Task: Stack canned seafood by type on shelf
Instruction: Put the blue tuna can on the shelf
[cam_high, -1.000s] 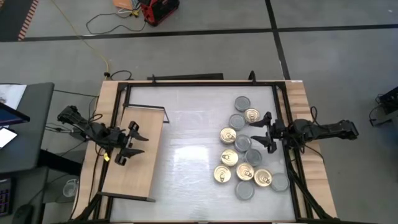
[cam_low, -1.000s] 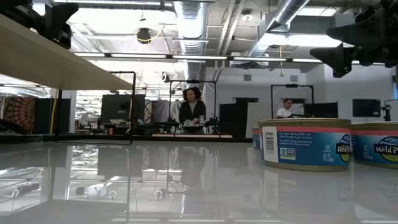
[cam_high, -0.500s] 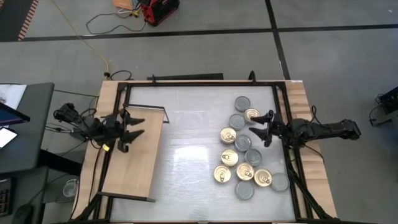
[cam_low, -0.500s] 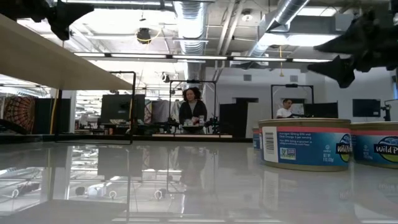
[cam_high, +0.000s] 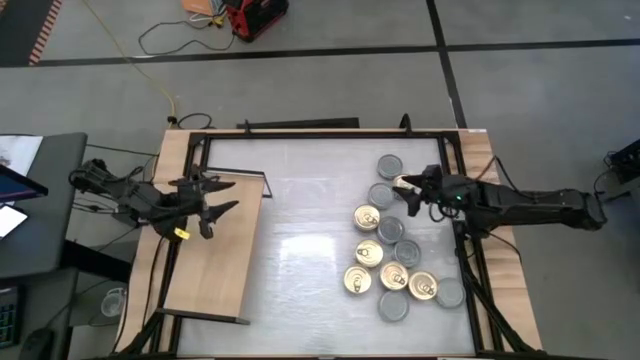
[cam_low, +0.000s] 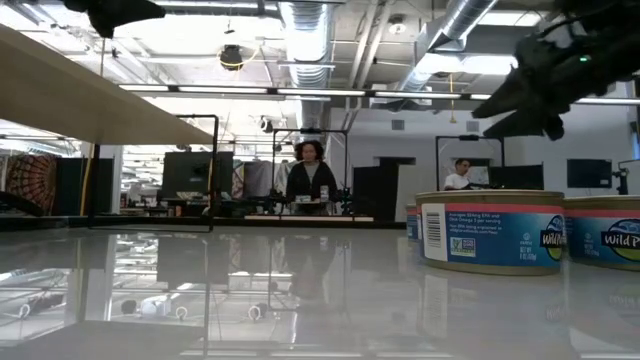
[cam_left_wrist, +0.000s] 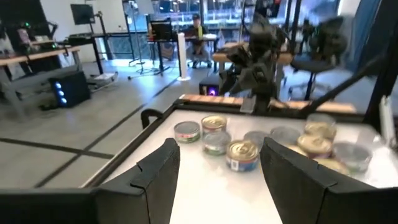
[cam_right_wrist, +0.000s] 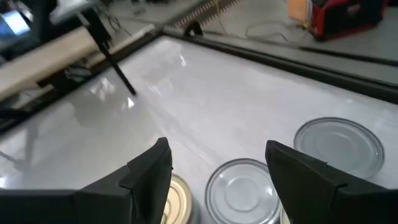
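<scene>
Silver and gold tins (cam_high: 391, 245), about a dozen, lie clustered on the right half of the white table (cam_high: 300, 250); none is on the shelf (cam_high: 215, 250), whose wooden board sits at the table's left side, bare. The right gripper (cam_high: 408, 192) hovers over the far end of the cluster, above a gold-topped tin (cam_high: 403, 184) that touches a silver-topped tin (cam_high: 381, 194). Its jaws are open and hold nothing; in the right wrist view the fingers (cam_right_wrist: 149, 168) straddle one silver lid (cam_right_wrist: 241, 188). The left gripper (cam_high: 212, 197) hangs over the shelf's far edge, jaws parted and empty, rising.

Judgement: the risk lies in the crowding. Tins touch one another, so a descending finger could land on a neighbouring lid instead of slipping beside the target, knock adjacent tins aside, or clamp two at once. Sorting by type could also fail if a gold top is mistaken for silver.
</scene>
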